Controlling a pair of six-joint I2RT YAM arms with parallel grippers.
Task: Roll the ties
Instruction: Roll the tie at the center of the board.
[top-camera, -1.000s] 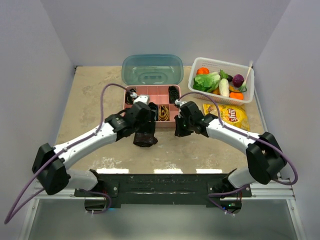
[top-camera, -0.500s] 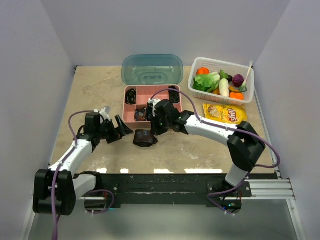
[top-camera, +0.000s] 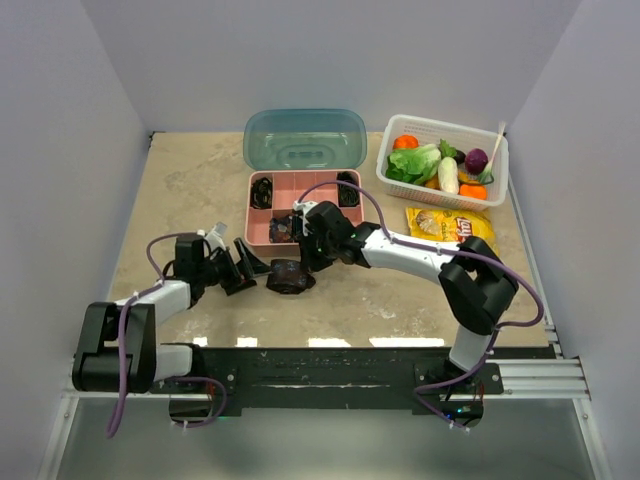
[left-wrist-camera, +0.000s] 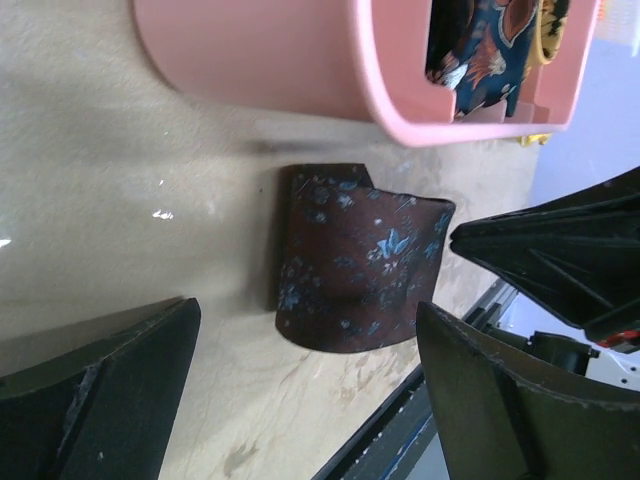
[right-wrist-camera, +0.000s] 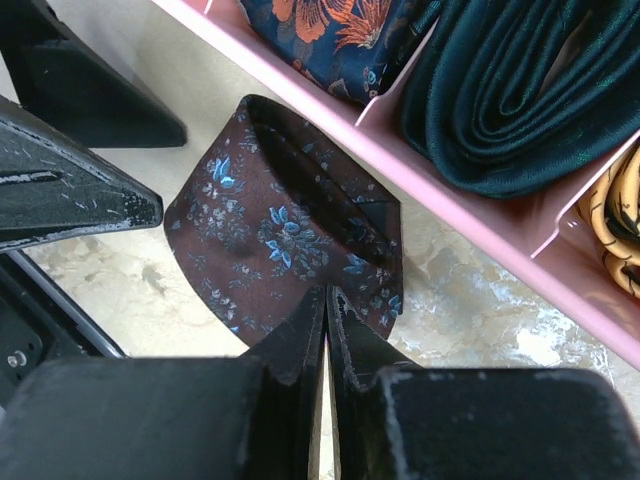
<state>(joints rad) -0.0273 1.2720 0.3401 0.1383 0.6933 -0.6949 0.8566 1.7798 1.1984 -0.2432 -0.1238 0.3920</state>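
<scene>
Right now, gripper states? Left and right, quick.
Left gripper: open, holding nothing, facing the rolled tie.
Right gripper: shut, tips on that tie; a pinch cannot be told.

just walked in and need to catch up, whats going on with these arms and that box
Two robot arms are rolling ties. A rolled maroon floral tie sits on the table just in front of the pink divided box, which already holds other coiled ties. The right gripper is shut with its tips at that roll's edge; whether it pinches fabric is unclear. The left gripper is open beside the roll, not touching it.
</scene>
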